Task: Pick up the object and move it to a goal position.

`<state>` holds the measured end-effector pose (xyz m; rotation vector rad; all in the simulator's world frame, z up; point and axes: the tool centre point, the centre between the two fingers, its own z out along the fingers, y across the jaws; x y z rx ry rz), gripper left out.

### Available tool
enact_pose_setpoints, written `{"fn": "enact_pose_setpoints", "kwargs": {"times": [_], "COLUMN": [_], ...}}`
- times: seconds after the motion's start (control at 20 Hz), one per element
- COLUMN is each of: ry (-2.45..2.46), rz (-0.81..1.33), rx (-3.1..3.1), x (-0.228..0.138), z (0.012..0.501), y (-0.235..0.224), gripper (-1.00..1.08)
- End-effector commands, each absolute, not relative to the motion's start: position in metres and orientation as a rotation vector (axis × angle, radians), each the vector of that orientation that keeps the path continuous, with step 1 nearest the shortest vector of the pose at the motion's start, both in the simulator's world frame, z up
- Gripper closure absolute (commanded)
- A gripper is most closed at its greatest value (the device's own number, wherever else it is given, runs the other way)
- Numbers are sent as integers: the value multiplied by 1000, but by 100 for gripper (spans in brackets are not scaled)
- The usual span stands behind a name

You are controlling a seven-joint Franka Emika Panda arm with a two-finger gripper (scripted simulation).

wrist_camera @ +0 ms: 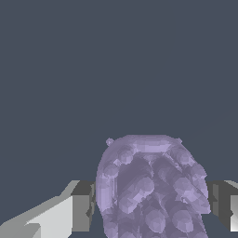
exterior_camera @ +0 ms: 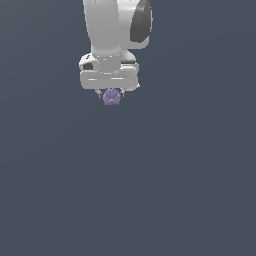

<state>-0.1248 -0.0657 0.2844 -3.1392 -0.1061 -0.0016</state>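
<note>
The object is a small pale purple bumpy thing (exterior_camera: 111, 97). In the exterior view it sits just under the white gripper (exterior_camera: 111, 95), near the top centre. The white arm reaches down from the top edge. In the wrist view the object (wrist_camera: 148, 186) fills the space between the two fingers, and both pads (wrist_camera: 83, 204) touch its sides. The gripper is shut on the object. The fingertips are mostly hidden in the exterior view, so I cannot tell whether the object rests on the floor or is lifted.
A flat, plain dark grey-blue floor (exterior_camera: 150, 190) spreads across both views. No other object or marker shows.
</note>
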Motion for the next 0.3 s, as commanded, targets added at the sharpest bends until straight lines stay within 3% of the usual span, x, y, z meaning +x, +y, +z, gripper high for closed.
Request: {"fn": "enact_pose_setpoints", "kwargs": {"times": [0.0,0.25], "ry": [-107,-107], "rz": [0,0], "rx": [-3139,-3140], "x": [-128,-127], "z": [289,289], "y": [-67,-67], "gripper": [108,108]}}
